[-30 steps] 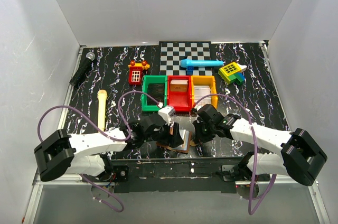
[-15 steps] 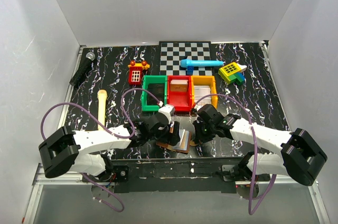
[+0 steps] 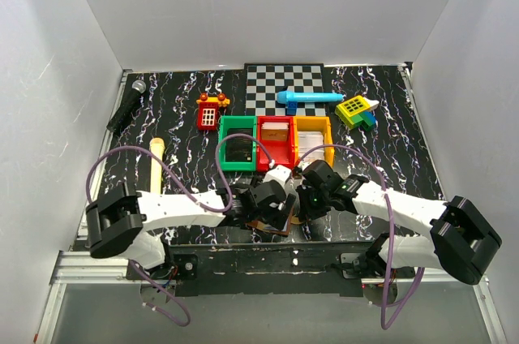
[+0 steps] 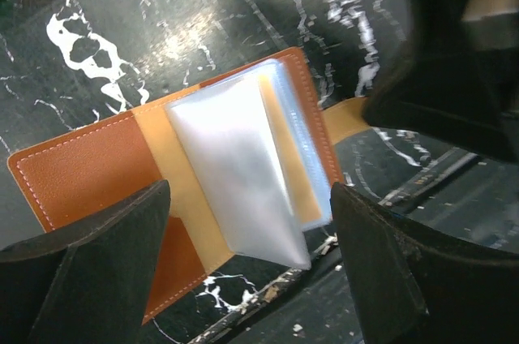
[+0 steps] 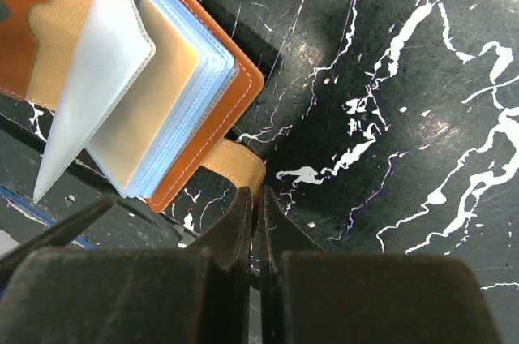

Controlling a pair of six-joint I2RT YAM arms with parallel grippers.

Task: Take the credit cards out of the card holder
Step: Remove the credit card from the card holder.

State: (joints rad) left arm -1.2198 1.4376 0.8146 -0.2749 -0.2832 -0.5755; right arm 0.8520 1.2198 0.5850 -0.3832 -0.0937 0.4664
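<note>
- One flat brown leather card holder [image 4: 81,174] lies open like a book on the black, white-veined surface [image 3: 381,141], at its near edge, between the two grippers.
- A sheaf of clear plastic sleeves [image 4: 235,165] stands up from its spine (how many, and what they hold, cannot be told). One tan strap [image 5: 239,167] sticks out from its edge.
- The left gripper [image 4: 247,198] hangs over the holder with its fingers spread wide, one on either side, closed on nothing.
- The right gripper [image 5: 254,198] has its fingers pressed together, tips just beside the strap. Whether they pinch it cannot be told.
- Behind the holder, three open bins stand in a row: a green bin [image 3: 220,145], a red bin [image 3: 276,167] and an orange bin [image 3: 313,120].
- Farther back are one black microphone [image 3: 127,106], one chequered mat [image 3: 268,88], one blue toy [image 3: 308,98], one red toy [image 3: 209,113], one yellow-and-green toy [image 3: 357,110] and one cream stick [image 3: 156,161].
</note>
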